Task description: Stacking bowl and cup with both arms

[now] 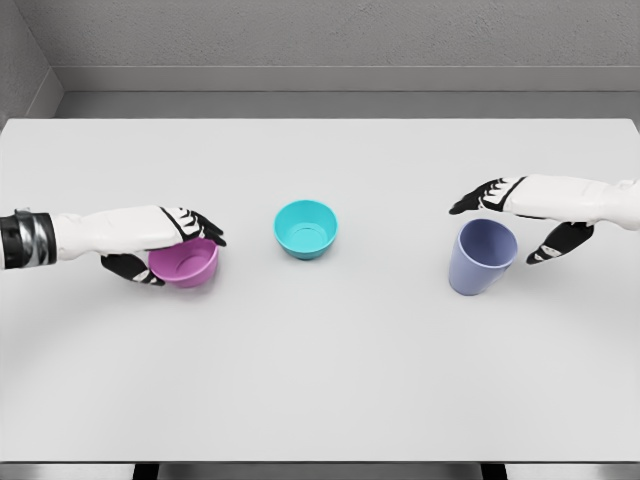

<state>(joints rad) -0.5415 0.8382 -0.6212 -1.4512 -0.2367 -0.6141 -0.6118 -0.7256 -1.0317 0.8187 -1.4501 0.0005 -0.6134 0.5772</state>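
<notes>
Teal bowl (pixel 306 229) sits upright at table centre, free of both hands. Purple bowl (pixel 184 263) lies left of it, tilted, opening facing the camera. Left hand (pixel 160 245) clasps it: fingers over the far rim, thumb under the near side. Lavender cup (pixel 482 257) stands on the right, upright. Right hand (pixel 525 215) is spread wide around the cup's top, fingers behind, thumb beside; contact cannot be judged. White table (pixel 330 380) bears all three.

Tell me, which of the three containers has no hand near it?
The teal bowl in the middle; the purple bowl and lavender cup each have one.
</notes>
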